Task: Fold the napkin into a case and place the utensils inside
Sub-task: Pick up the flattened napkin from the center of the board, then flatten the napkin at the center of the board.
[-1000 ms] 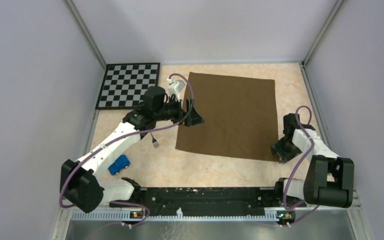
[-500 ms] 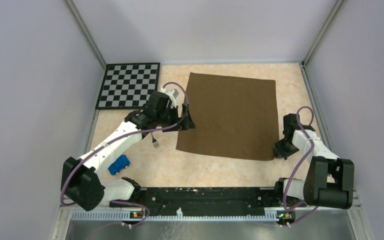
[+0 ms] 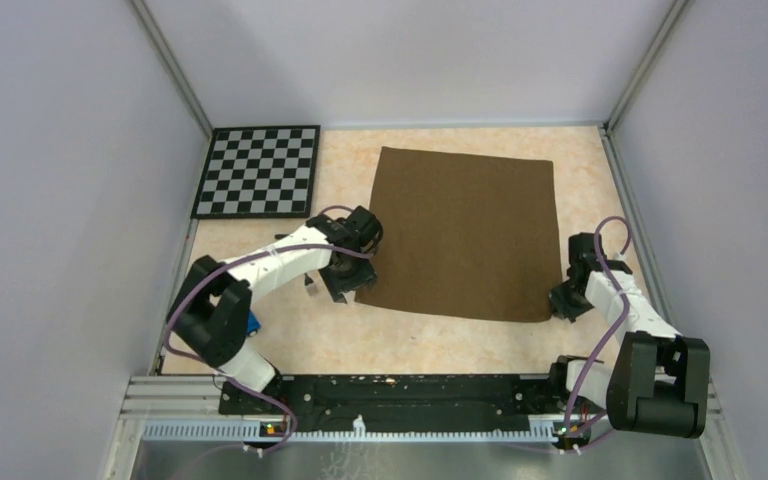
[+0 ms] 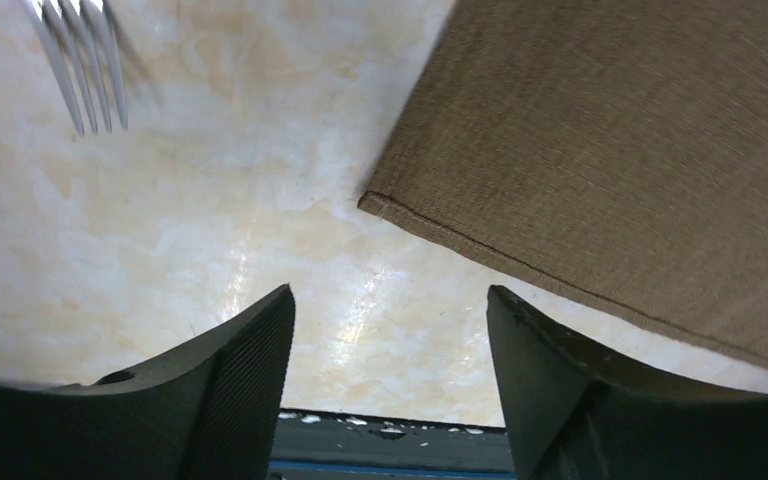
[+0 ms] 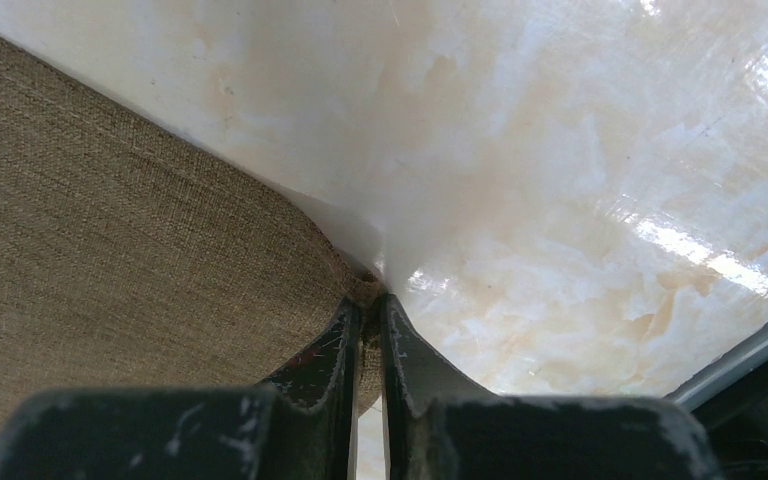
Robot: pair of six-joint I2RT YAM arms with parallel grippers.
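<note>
Your napkin (image 3: pixel 465 235) lies spread as a dark brown square on the counter (image 3: pixel 430 340), to the right of the checkerboard (image 3: pixel 258 170) and apart from it. Your right pincer (image 5: pixel 365 305) is clenched on the napkin's near right corner. In the right wrist view its two fingers (image 5: pixel 320 360) stand almost together with the hem pinched between them, and the cloth just behind them bulges a little off the counter. Your left pincer (image 4: pixel 390 300) is released, its fingers well apart and low over bare counter. The napkin's near left corner sits just ahead of the gap, not between the fingers. A fork (image 4: pixel 85 70) shows only its tines, lying on the counter left of that corner, apart from the cloth.
</note>
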